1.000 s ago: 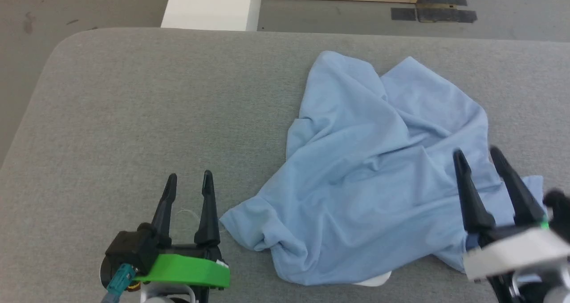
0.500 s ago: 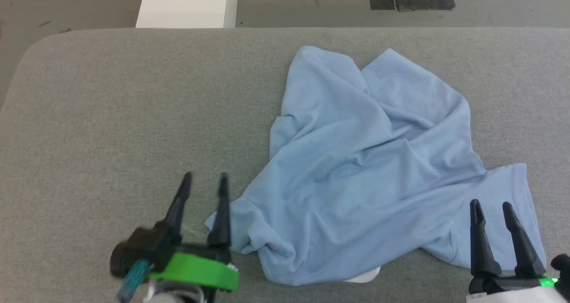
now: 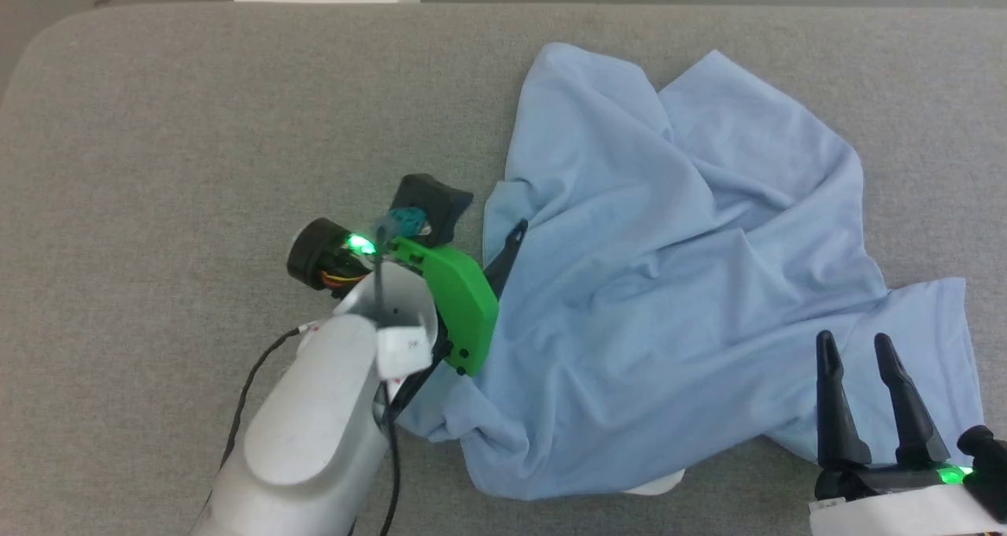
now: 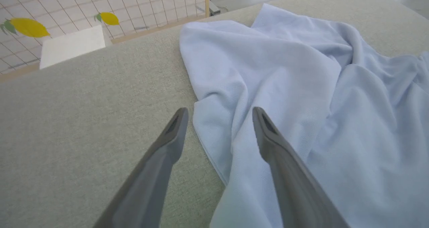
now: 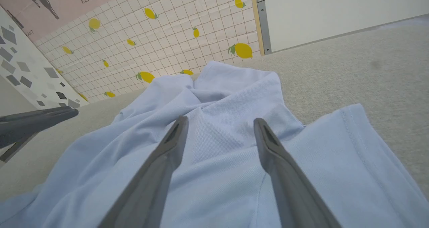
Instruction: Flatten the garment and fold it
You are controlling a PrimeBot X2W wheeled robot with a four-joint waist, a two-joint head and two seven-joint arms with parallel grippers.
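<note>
Garment (image 3: 669, 284) lies crumpled on the grey table (image 3: 197, 127), with much bare table on its left and only a narrow strip on its right. It is one loose blue heap with deep wrinkles that run across it. One flatter flap, maybe a sleeve, sticks out at its near right corner. A small white piece (image 3: 657, 485) shows from under its near edge.

My left gripper (image 4: 219, 110) is at the garment's left edge with the jaws spread. One finger is over the bare table and the other is over the cloth, so the edge runs between them. I cannot tell if the tips touch the cloth. They pinch nothing.

My right gripper (image 3: 853, 337) is over the garment's near right part, over the flap. Its jaws are also spread and it holds nothing.

I judge the task to be at its very beginning. Nothing is flattened and no fold is made. I think the step in hand is to take the left edge. What remains is to pull the cloth out flat, smooth the wrinkles, and then do all the folds.
</note>
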